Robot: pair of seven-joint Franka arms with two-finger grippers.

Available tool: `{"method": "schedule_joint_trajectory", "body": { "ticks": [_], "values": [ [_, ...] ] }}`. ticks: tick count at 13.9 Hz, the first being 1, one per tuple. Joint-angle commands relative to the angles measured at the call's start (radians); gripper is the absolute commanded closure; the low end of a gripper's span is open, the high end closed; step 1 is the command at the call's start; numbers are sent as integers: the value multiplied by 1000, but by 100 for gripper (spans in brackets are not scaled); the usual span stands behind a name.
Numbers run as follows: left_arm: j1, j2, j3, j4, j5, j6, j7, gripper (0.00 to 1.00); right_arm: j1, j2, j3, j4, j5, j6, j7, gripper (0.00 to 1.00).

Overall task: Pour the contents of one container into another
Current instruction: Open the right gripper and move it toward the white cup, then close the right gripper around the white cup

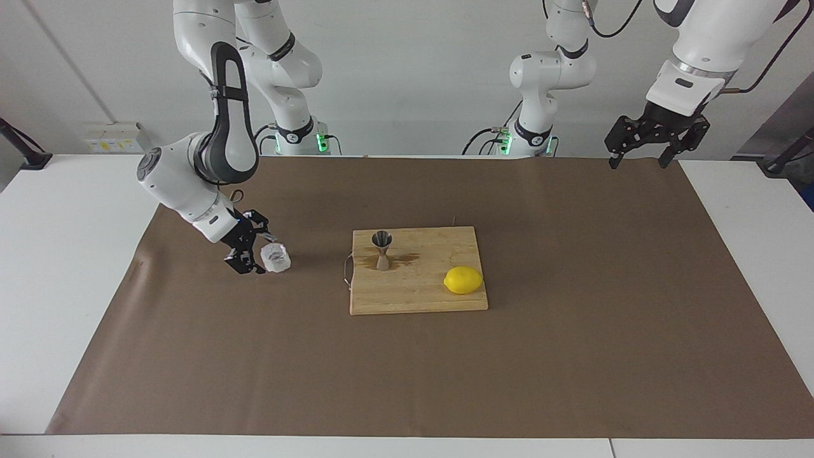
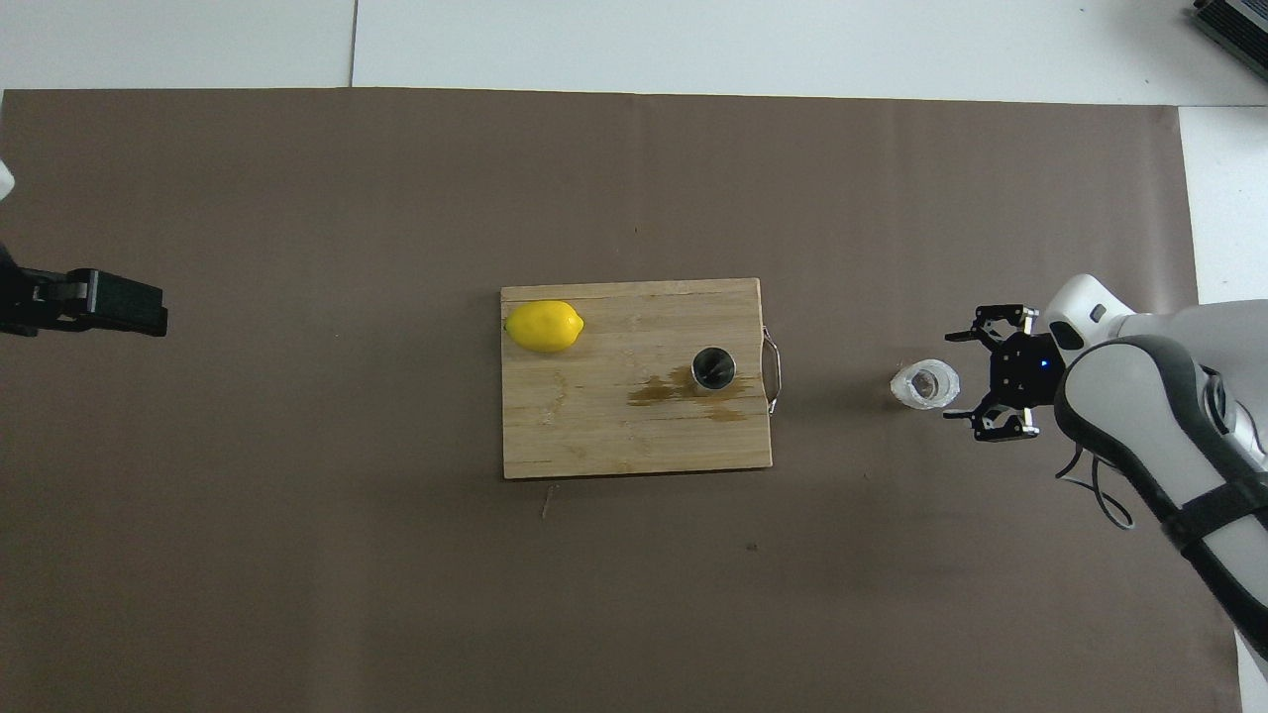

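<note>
A clear textured glass tumbler (image 1: 276,257) (image 2: 925,384) stands upright on the brown paper toward the right arm's end of the table. My right gripper (image 1: 259,252) (image 2: 954,376) is open, low and right beside the tumbler, its fingertips level with the tumbler's outer edge. Whether they touch the glass I cannot tell. The steel hourglass jigger (image 1: 382,249) (image 2: 713,367) stands upright on the wooden cutting board (image 1: 432,299) (image 2: 594,436), near its handle end. My left gripper (image 1: 638,164) (image 2: 99,302) waits open, raised over the brown paper's edge at the left arm's end.
A yellow lemon (image 1: 463,280) (image 2: 543,326) lies on the board's corner toward the left arm's end, farther from the robots than the jigger. A brownish wet stain (image 1: 407,258) (image 2: 659,391) spreads on the board beside the jigger. Brown paper (image 1: 572,318) covers the table.
</note>
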Motion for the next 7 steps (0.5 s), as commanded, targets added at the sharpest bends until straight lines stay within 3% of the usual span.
{"method": "schedule_joint_trajectory", "body": {
  "ticks": [1,4,7],
  "values": [
    [14,-54,4,-72,-10,-8,50,0,-3,-8,4,-30,32,22,-26,0],
    [11,-56,35,-75,0,4,176,0,9,-6,4,-43,35,53,-23,0],
    [15,-55,43,-74,-10,12,156,0,9,35,6,-44,119,70,-80,0]
  ]
}}
